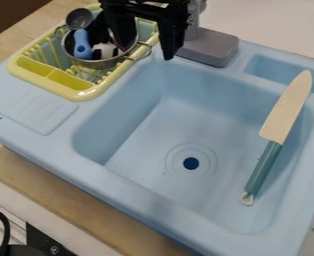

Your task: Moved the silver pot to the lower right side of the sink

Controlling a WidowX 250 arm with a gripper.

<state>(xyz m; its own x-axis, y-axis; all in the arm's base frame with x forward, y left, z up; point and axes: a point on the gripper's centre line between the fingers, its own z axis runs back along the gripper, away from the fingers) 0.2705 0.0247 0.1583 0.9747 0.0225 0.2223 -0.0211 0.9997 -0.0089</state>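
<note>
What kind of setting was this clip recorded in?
Looks like a toy kitchen: a light blue sink with a drain hole, and a yellow dish rack holding a metal pot.

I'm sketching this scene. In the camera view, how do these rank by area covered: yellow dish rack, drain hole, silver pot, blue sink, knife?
1. Blue sink
2. Yellow dish rack
3. Knife and silver pot: too close to rank; the knife is longer but narrow, the pot broader
4. Drain hole

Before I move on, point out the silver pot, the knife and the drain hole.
Silver pot (101,64): camera view, front outer wall.
Knife (276,131): camera view, blade near the handle.
Drain hole (191,163): camera view, dark center.
</note>
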